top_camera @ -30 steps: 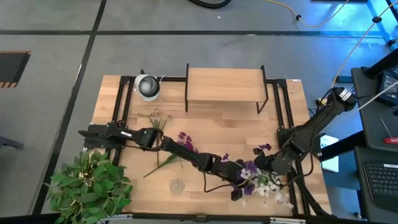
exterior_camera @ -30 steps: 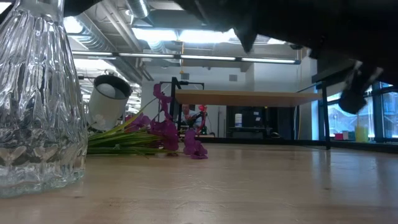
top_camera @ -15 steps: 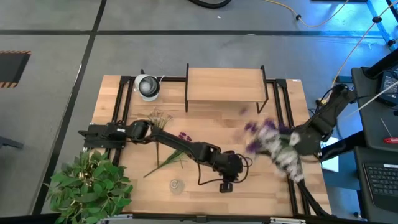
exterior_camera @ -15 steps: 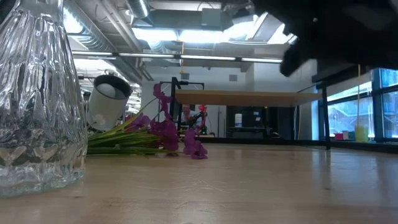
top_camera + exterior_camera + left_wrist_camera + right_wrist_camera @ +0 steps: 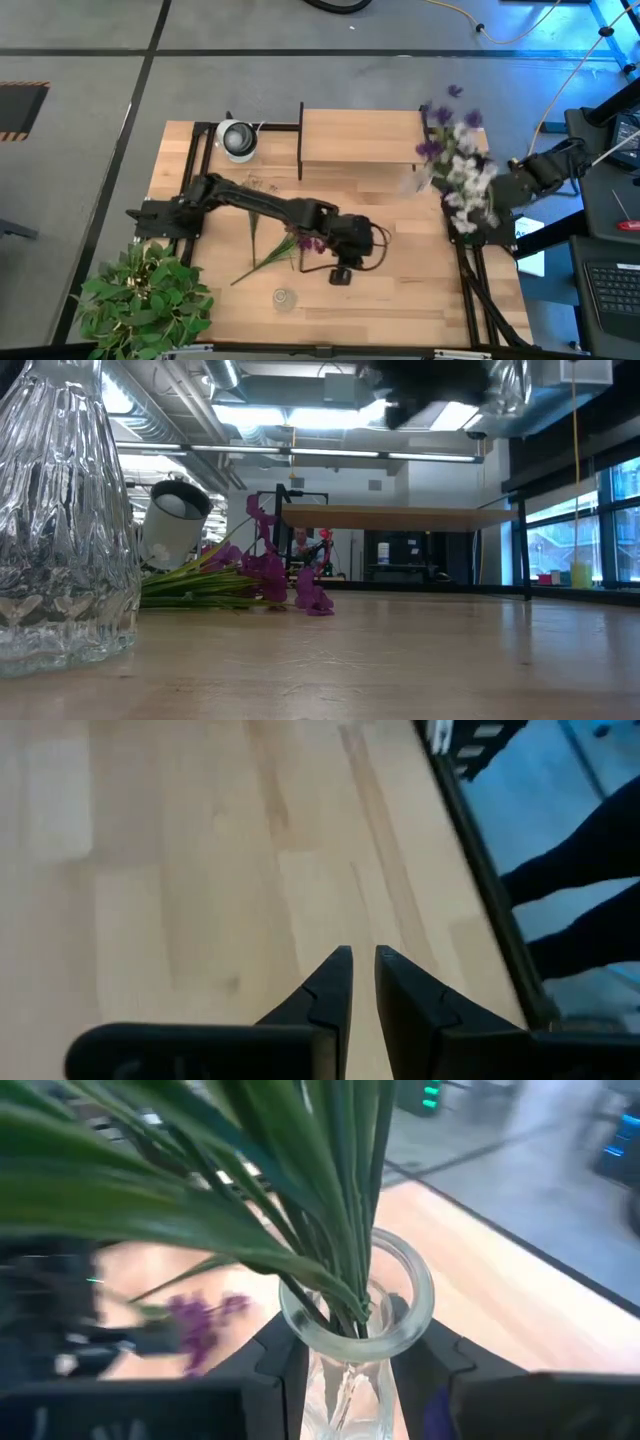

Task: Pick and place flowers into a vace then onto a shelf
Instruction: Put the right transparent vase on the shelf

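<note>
My right gripper [image 5: 487, 196] is shut on a clear glass vase [image 5: 352, 1320] with a bunch of green stems [image 5: 330, 1200] in its mouth. Their purple and white blossoms [image 5: 455, 160] show blurred at the table's right side, beside the right end of the shelf [image 5: 360, 135]. My left gripper [image 5: 339, 274] hovers empty over the table's middle, its fingers [image 5: 362, 960] nearly together. More flowers [image 5: 272, 245] lie flat on the tabletop to its left. They also show in the low view [image 5: 230, 575]. My right gripper pinches the vase's neck [image 5: 350, 1370] just under the rim, one finger [image 5: 283, 1365] on each side. The vase is lifted clear of the table. The stems stick out of its mouth and fan out past the fingers.
A second small glass vase [image 5: 283, 297] stands near the front edge and looms large in the low view [image 5: 60, 520]. A white round lamp-like thing [image 5: 237, 138] stands at the far left. A potted leafy plant [image 5: 140, 300] stands at the front left corner. Black frame rails [image 5: 470, 270] run along the right side.
My right gripper has risen and swung from the table's front right toward the far right, carrying the vase and its flowers up beside the shelf's right end. My left gripper has drawn back from that bunch toward the table's middle.
</note>
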Tool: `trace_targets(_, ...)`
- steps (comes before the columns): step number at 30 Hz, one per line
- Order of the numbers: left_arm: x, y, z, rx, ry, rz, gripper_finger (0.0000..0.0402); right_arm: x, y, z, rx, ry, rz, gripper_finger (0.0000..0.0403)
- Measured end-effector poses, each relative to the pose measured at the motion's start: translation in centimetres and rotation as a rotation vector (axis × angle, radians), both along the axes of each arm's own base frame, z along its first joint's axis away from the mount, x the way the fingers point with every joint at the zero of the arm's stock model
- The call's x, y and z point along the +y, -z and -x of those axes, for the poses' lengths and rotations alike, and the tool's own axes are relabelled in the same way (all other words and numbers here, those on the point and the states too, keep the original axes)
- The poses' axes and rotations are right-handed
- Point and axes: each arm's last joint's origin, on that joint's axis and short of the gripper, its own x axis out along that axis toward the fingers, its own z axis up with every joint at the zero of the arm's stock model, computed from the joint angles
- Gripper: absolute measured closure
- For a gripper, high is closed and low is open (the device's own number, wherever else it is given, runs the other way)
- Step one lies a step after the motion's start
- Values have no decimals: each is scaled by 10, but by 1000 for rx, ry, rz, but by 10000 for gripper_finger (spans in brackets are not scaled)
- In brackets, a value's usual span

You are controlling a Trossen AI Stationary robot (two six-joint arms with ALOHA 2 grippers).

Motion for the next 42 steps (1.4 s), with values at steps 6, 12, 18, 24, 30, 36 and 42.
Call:
trace_targets(6, 12, -14, 49, -118, -57, 14, 361, -17, -2, 6, 6, 124, -4, 288)
trace_targets(12, 37, -22, 105, -332, -182, 46, 361, -28, -4, -9, 22, 223, 53, 285)
trace_targets(18, 57, -15, 149, -429, -322, 13, 363, -43, -4, -32, 31, 253, 15, 283)
trace_targets(24, 64, -10, 174, -434, -383, -1, 361, -66, 6, -50, 116, 324, -18, 288)
trace_targets(30, 65, -9, 180, -432, -369, -18, 363, -91, 12, -66, 151, 396, -19, 285)
trace_targets(36, 65, -7, 181, -420, -340, -54, 359, -119, 21, -79, 181, 448, -47, 286)
trace_targets(42, 65, -2, 183, -367, -327, -85, 362, -147, 35, -89, 235, 498, -100, 286)
